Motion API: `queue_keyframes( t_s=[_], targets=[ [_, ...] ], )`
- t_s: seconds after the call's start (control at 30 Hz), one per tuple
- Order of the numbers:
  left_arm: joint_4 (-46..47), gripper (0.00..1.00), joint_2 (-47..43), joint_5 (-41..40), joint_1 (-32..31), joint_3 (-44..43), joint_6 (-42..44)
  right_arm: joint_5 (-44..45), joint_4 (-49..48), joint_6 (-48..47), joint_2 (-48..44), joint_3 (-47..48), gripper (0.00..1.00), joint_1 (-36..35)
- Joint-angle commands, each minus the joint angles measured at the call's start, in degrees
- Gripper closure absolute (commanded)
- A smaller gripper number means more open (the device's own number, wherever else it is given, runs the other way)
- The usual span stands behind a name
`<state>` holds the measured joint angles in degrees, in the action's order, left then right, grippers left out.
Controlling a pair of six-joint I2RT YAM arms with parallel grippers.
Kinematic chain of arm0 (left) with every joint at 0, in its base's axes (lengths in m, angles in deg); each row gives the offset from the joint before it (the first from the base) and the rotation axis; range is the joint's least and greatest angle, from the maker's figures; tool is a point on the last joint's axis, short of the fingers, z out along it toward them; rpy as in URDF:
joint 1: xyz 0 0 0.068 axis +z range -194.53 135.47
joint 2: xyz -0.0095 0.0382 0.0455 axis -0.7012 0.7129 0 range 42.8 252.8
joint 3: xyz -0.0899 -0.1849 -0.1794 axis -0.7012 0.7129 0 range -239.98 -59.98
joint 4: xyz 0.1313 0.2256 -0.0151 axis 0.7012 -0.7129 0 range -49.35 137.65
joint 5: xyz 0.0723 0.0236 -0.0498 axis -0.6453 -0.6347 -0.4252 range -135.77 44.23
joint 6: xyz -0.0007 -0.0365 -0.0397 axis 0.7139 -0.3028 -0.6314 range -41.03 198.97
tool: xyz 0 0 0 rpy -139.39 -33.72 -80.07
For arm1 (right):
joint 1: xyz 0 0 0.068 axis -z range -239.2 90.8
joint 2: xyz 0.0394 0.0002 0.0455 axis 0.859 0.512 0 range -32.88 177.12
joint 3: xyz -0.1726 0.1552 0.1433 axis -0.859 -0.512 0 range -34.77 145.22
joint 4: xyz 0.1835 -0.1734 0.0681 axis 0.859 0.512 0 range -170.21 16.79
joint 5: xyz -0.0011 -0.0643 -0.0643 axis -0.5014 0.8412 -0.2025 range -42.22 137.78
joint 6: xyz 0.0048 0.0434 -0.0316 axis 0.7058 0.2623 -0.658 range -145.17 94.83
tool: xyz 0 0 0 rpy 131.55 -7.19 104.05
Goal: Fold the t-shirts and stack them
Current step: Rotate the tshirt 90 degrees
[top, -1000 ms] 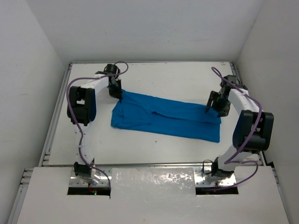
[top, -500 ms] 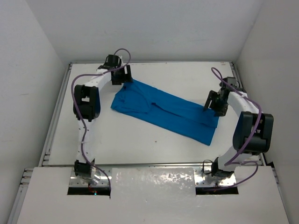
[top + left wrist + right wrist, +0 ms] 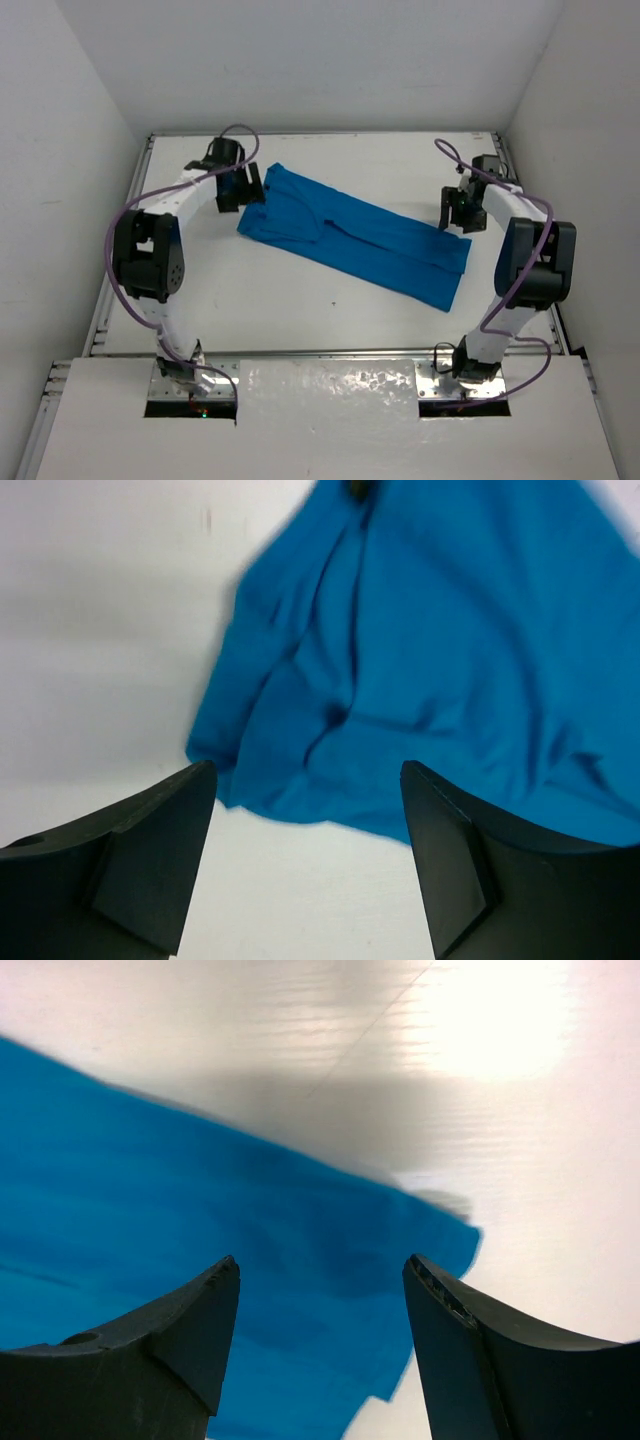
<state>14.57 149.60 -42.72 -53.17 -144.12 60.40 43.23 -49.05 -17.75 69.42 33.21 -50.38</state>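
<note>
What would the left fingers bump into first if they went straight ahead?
Most likely the blue t-shirt: its crumpled edge lies right ahead of the open left fingers. Depth is hard to judge, so they might brush the white table just before it.

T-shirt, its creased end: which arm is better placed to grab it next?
Left, probably. The left gripper is open beside the creased end of the blue t-shirt, seen close in its wrist view; the right gripper is open at the opposite, flatter end.
</note>
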Motion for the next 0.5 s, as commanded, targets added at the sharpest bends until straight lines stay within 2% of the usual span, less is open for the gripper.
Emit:
queue_keyframes(
  t_s=[0.0, 0.1, 0.3, 0.47],
  targets=[
    [4.1, 0.29, -3.3, -0.2, -1.4, 7.4, -5.5, 4.1, -1.4, -5.3, 0.2, 4.1, 0.34, -0.6],
    [4.5, 0.3, -2.5, 1.5, -1.8, 8.6, -6.5, 6.0, -0.3, -5.4, 2.9, 8.2, 0.34, -0.6],
    [4.7, 0.3, 1.6, -0.1, -2.1, 6.5, -5.1, 3.2, 1.2, -5.3, 8.9, 13.6, 0.34, -0.5],
    [3.7, 0.36, 5.6, -0.9, -2.1, 4.3, -4.5, 1.7, 1.8, -6.6, 8.9, 11.0, 0.35, -0.5]
  ],
)
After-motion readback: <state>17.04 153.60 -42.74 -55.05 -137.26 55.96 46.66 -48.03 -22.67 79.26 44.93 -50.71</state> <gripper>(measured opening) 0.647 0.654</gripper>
